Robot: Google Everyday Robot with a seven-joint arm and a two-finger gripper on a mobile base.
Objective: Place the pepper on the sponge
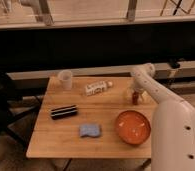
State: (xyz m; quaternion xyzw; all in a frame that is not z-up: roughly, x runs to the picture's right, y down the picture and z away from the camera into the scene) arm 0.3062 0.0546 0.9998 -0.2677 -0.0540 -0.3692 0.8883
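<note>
**Wood table, dark wall behind: gripper at pepper, right edge**

Setting: light wooden table (111, 107) in front of a dark low wall, with a railing above it.

Arm: the white arm (168, 117) enters from the lower right, rises along the table's right side and bends down over the far right part of the top.

Gripper (134, 93): points down above the far right of the table, beyond the bowl (117, 128). Open or closed: open.

Pepper (135, 99): small dark red piece, standing roughly upright directly under the gripper and touching or just beside it. It is not gripped but resting on the wood.

Sponge (90, 131): light blue pad, flat on the table near the front edge, left of the bowl and well apart from the pepper. Nothing lies on it.

Other items:
- Orange bowl at front right, between sponge and arm.
- Black block (64, 111) at left centre, behind the sponge.
- Pale cup (65, 79) upright at the far left corner.
- White bottle (97, 88) on its side, far centre.
</note>
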